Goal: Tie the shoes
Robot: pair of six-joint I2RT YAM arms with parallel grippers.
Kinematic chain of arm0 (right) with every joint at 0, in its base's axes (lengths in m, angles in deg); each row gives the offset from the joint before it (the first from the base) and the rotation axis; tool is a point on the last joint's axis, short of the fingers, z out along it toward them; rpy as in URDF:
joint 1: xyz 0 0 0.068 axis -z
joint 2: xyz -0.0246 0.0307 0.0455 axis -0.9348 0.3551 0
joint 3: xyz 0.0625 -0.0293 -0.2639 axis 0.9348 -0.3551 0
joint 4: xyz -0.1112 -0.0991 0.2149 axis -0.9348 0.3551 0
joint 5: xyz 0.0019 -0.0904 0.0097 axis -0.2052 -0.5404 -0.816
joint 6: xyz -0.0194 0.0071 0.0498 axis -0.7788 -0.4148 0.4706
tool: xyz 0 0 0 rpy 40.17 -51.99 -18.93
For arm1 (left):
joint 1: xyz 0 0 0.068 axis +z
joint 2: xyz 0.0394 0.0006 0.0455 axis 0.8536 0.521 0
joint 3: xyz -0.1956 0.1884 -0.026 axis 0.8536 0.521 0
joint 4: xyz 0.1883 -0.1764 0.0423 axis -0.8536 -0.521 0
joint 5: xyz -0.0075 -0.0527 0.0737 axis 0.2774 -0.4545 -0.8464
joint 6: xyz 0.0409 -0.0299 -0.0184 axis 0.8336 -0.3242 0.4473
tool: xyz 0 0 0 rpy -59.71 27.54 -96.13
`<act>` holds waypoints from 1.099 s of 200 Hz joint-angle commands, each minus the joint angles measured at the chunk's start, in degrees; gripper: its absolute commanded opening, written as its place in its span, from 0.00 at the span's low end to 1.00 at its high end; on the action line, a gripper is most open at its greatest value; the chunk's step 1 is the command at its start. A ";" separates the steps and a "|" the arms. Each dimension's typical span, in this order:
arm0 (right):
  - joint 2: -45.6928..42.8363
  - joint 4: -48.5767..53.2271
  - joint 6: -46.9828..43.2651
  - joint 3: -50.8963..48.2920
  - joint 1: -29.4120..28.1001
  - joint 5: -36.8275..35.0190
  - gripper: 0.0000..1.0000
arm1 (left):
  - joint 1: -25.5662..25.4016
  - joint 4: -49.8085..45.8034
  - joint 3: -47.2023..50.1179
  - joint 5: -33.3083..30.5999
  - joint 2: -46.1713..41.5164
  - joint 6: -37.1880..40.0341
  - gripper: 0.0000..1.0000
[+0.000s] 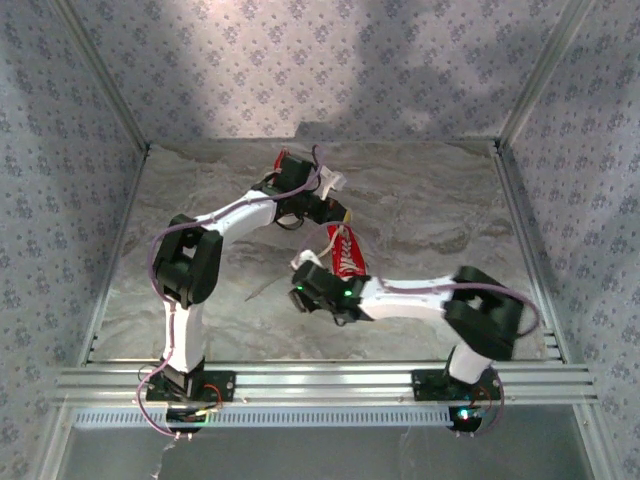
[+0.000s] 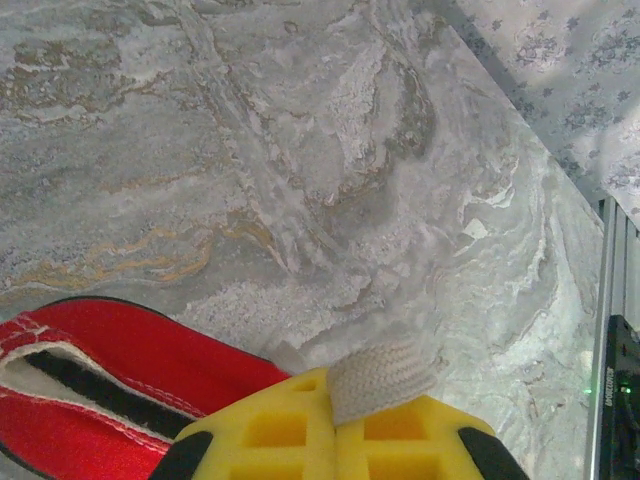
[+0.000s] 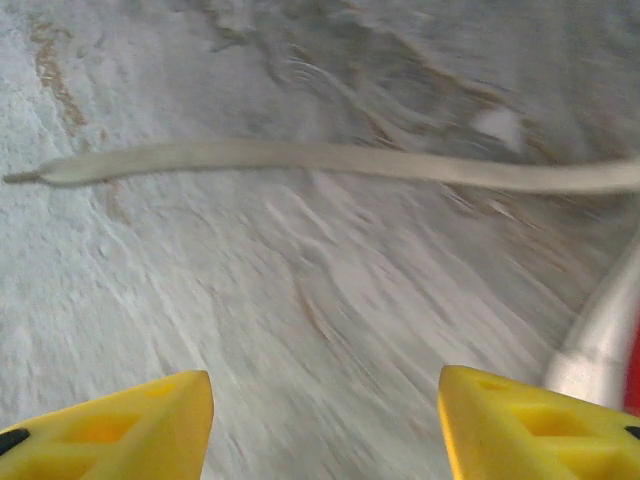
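One red shoe (image 1: 346, 250) with white laces lies mid-table, toe toward the near edge. My left gripper (image 1: 335, 211) hovers at its far end, and its yellow fingers (image 2: 270, 430) are shut on a bend of white lace (image 2: 385, 375). The shoe's red side and collar (image 2: 120, 365) sit just left of that gripper (image 2: 335, 400). My right gripper (image 1: 301, 292) is low over the table to the left of the toe. It (image 3: 325, 400) stands open with nothing between its fingers. A loose lace end (image 3: 300, 158) lies flat across the table beyond it. The shoe's white sole (image 3: 600, 340) shows at the right.
A white and red shape (image 1: 330, 183) sits behind the left wrist, partly hidden. Patterned walls and metal rails (image 1: 520, 220) enclose the marbled table (image 1: 430, 210). The right wrist view is blurred by motion.
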State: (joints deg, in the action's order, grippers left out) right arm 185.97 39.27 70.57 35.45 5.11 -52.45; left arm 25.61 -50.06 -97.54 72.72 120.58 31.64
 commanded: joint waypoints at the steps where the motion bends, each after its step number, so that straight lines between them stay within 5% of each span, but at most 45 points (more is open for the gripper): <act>1: 6.40 -6.99 -8.96 6.74 0.14 3.60 0.65 | 0.35 -5.68 -3.08 3.01 0.55 2.32 0.00; 32: 15.16 0.79 -24.04 18.13 2.45 19.93 0.87 | 0.45 -9.11 -5.19 3.99 1.31 3.67 0.00; 89: 23.90 14.92 -39.42 30.38 5.84 30.77 0.87 | 0.55 -9.53 -5.64 4.35 1.43 3.90 0.00; 157: 29.54 21.12 -42.40 36.73 7.56 26.86 0.85 | 0.56 -9.65 -6.43 4.88 2.57 3.47 0.00; 201: 31.72 25.88 -43.38 37.94 7.29 28.04 0.65 | 0.54 -9.59 -6.43 5.06 2.79 3.43 0.00; 220: 29.98 25.19 -42.82 36.05 6.52 27.70 0.45 | 0.56 -9.55 -6.37 5.23 2.83 3.40 0.00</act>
State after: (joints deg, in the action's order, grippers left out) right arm 214.95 59.53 27.64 73.28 12.80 -25.92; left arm 26.13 -58.82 -101.97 76.19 122.46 34.57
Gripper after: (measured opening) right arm 0.561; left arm 0.061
